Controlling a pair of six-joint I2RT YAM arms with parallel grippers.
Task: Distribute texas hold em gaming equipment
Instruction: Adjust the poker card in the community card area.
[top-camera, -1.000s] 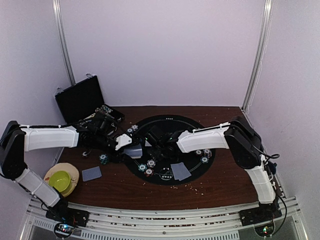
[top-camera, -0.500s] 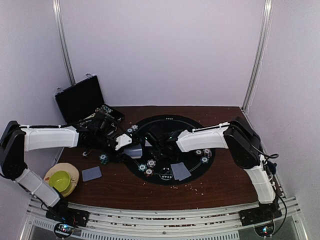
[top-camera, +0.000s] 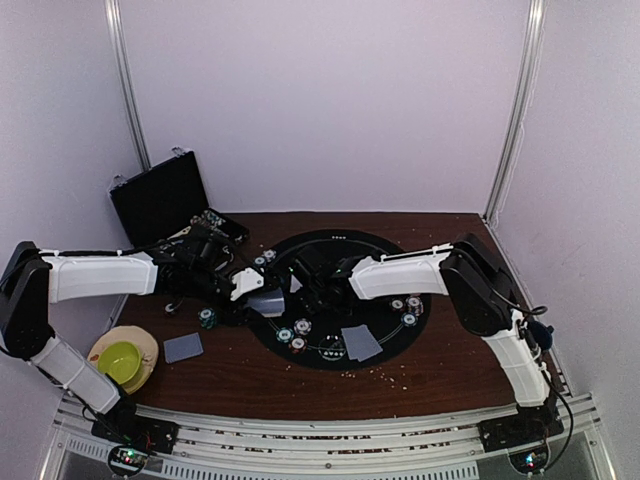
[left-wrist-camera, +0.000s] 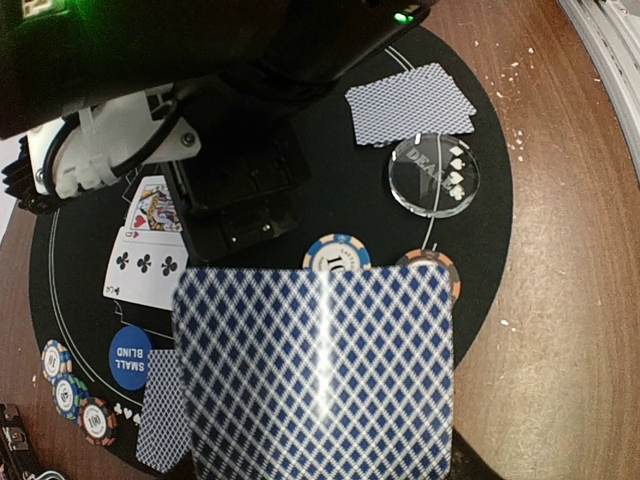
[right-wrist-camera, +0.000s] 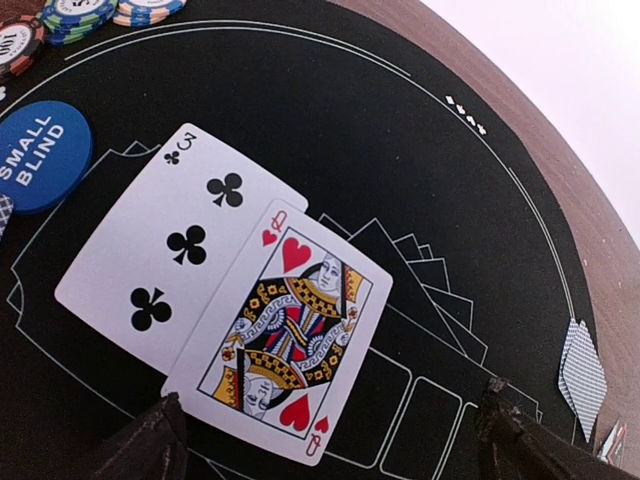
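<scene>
Left wrist view: left fingers (top-camera: 250, 297) clamp blue-backed card (left-wrist-camera: 320, 370) above black mat (left-wrist-camera: 490, 240); right wrist view: right fingers (right-wrist-camera: 150, 440) spread wide over three of clubs (right-wrist-camera: 180, 245), queen of hearts (right-wrist-camera: 285, 330). Likely best: lay card flat in empty outline beside queen, no overlap

2 white arms (top-camera: 100, 275), black joints (top-camera: 478, 285)

blue diamond-backed playing card (left-wrist-camera: 318, 370): cut by bottom edge, hides fingers of left gripper (top-camera: 258, 298) | orange-striped round poker chip (left-wrist-camera: 432, 260): half covered
</scene>
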